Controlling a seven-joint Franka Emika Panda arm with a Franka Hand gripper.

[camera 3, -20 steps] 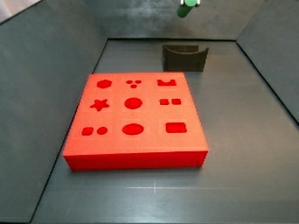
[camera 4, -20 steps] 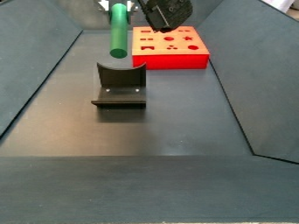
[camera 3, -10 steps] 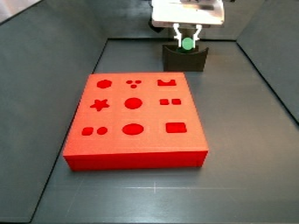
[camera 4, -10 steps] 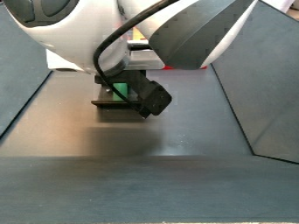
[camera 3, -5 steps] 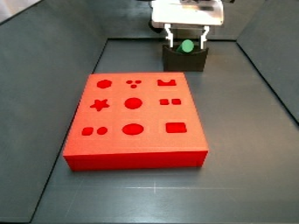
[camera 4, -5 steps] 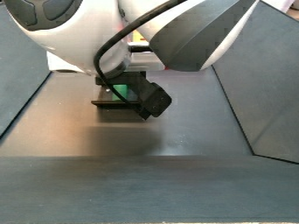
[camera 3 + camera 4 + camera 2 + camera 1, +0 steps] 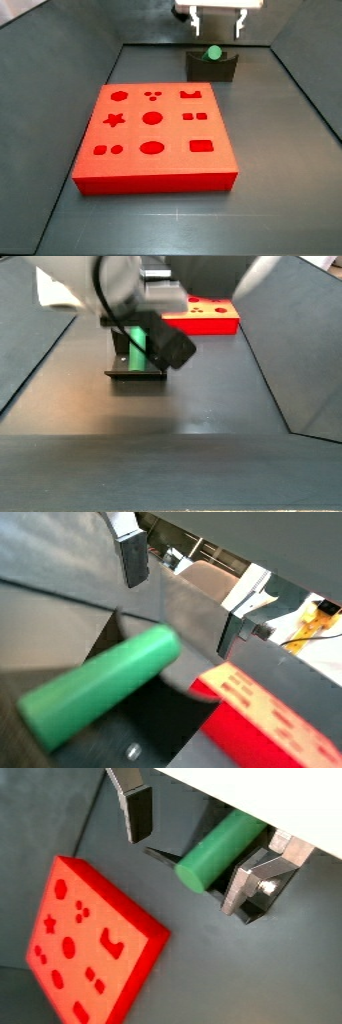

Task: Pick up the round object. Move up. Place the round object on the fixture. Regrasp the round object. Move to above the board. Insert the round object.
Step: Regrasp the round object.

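The round object, a green peg [image 7: 213, 52], lies in the notch of the dark fixture [image 7: 211, 70] at the back of the floor. My gripper [image 7: 219, 20] is open and empty, a short way above the peg. In both wrist views the peg [image 7: 221, 848] [image 7: 100, 697] lies between and below the spread fingers [image 7: 138, 808] [image 7: 131, 557], touching neither. In a side view the peg [image 7: 136, 336] shows on the fixture [image 7: 136, 369], partly behind my arm. The red board [image 7: 154, 135] with shaped holes lies in front of the fixture.
Sloping grey walls [image 7: 54, 70] close in the floor on both sides and at the back. The board also shows in the wrist views [image 7: 87, 943] [image 7: 274, 727]. Bare grey floor [image 7: 187, 406] lies in front of the fixture.
My gripper has opened, let go of the peg and risen from the fixture. The peg stays lying in the notch.
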